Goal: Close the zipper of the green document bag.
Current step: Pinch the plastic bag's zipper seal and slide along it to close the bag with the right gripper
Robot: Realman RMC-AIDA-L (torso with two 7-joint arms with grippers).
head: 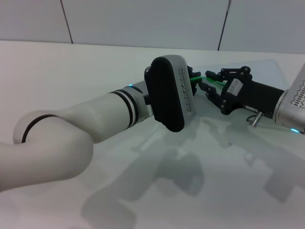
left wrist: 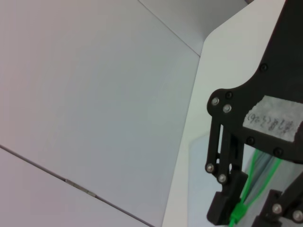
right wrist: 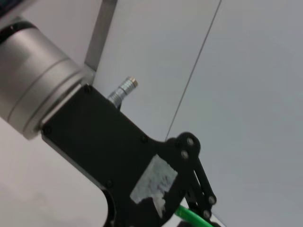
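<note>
The green document bag (head: 264, 71) lies flat on the white table at the right, translucent and pale. Its zipper (head: 206, 79) shows as a thin bright green strip lifted off the table between my two grippers. My right gripper (head: 206, 82) reaches in from the right, open, with the strip passing between its black fingers. My left gripper (head: 194, 78) sits at the strip's near end, mostly hidden behind the black wrist housing (head: 169, 93). In the left wrist view the zipper (left wrist: 253, 175) runs between two black fingers (left wrist: 222, 205), and the small green slider tab (left wrist: 235, 215) rests against one of them.
The white table (head: 71, 62) spreads to the left and front, crossed by arm shadows. A grey panelled wall (head: 143, 21) stands behind it. My white left arm (head: 66, 138) crosses the near left. A silver plug (head: 255, 119) sticks out of the right wrist.
</note>
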